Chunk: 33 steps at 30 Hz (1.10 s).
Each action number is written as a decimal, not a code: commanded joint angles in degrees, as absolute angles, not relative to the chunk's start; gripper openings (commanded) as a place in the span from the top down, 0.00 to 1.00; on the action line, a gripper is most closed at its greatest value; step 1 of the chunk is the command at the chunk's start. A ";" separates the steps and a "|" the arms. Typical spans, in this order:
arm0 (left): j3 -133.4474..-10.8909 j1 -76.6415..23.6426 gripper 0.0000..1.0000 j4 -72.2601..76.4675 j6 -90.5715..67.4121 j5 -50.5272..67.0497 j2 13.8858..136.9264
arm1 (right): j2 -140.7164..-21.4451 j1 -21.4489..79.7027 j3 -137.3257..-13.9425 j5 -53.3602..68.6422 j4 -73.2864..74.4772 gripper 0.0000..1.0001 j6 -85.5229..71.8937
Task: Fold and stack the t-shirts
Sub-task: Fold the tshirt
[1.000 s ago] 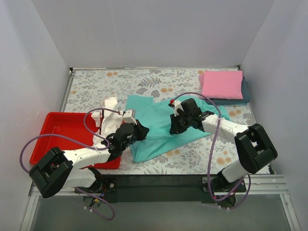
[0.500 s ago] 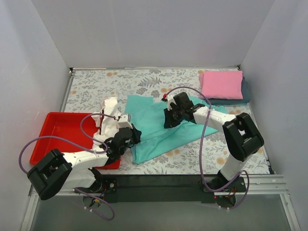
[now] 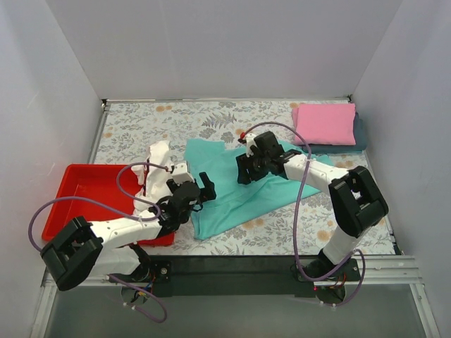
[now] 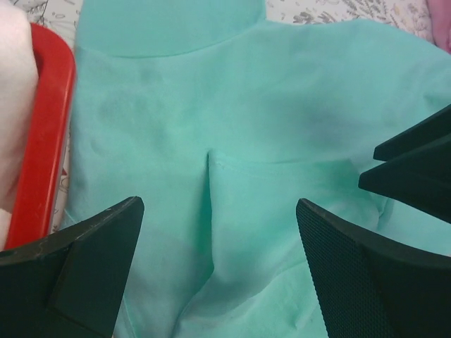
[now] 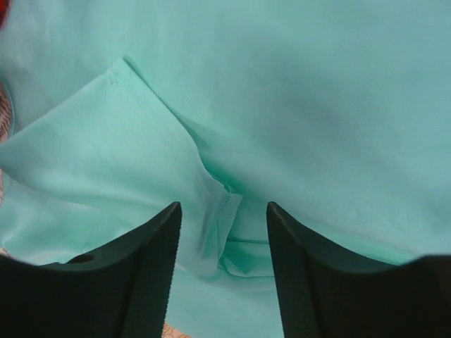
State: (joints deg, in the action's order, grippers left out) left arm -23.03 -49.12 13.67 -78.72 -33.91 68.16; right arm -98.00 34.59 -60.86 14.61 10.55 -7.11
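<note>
A teal t-shirt [image 3: 243, 190] lies spread and rumpled on the floral table top. My left gripper [image 3: 208, 189] hovers over its left part, open wide, with only a soft crease of the teal t-shirt [image 4: 282, 105] between the fingers [image 4: 99, 271]. My right gripper [image 3: 242, 171] sits over the shirt's upper middle, open, with a small folded hem of the teal t-shirt [image 5: 317, 91] lying loose between its fingertips [image 5: 158, 239]. A folded pink t-shirt [image 3: 325, 123] rests on a dark blue-grey t-shirt [image 3: 361, 135] at the back right. A white t-shirt [image 3: 156, 172] is heaped on the tray's right end.
A red plastic tray [image 3: 81, 190] stands at the left; its rim [image 4: 46, 134] runs close beside my left gripper. White walls enclose the table on three sides. The other arm's black fingers [image 4: 416, 165] show at the right edge of the left wrist view.
Both grippers were shut on the teal t-shirt and have opened, letting it go. The right gripper shifted left and farther back; the left one also moved to the left.
</note>
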 commanded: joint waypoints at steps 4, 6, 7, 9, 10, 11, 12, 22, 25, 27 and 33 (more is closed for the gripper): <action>-28.47 -49.83 0.17 15.47 -73.92 -33.68 72.49 | -90.19 33.40 -60.21 6.17 9.49 0.44 -6.85; -29.26 -50.10 0.17 16.87 -73.92 -31.48 74.00 | -88.69 31.56 -58.10 4.93 9.49 0.41 -7.38; -29.70 -50.36 0.17 17.57 -74.00 -30.51 75.22 | -87.03 30.68 -57.40 4.14 9.67 0.39 -7.47; -30.93 -51.32 0.17 19.42 -73.83 -27.78 76.55 | -85.35 27.26 -54.42 3.69 9.76 0.37 -8.08; -31.46 -51.85 0.17 20.12 -73.31 -27.16 77.34 | -83.60 25.85 -53.10 3.69 9.76 0.37 -8.26; -32.86 -52.90 0.17 21.35 -73.04 -25.85 79.08 | -82.80 23.06 -51.95 3.43 9.76 0.36 -8.70; -33.74 -53.43 0.17 21.97 -72.60 -25.23 80.23 | -82.01 21.55 -49.51 3.43 9.76 0.36 -8.88; -44.20 -56.95 0.17 31.37 -69.61 -10.21 98.86 | -81.20 14.24 -42.19 2.63 8.79 0.36 -11.34; -45.35 -56.87 0.17 32.08 -69.17 -8.09 102.20 | -82.35 14.24 -40.87 3.42 8.88 0.38 -13.52; -45.35 -56.87 0.17 31.55 -69.00 -8.09 103.18 | -82.44 14.24 -39.12 4.22 8.88 0.39 -14.41; -41.84 -56.95 0.16 30.50 -69.17 -8.35 103.54 | -86.22 14.15 -37.09 9.66 11.51 0.40 -17.49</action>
State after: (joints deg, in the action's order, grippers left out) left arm -43.66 -56.88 31.29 -69.89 -9.54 104.25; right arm -82.74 14.06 -39.44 4.80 8.38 -14.55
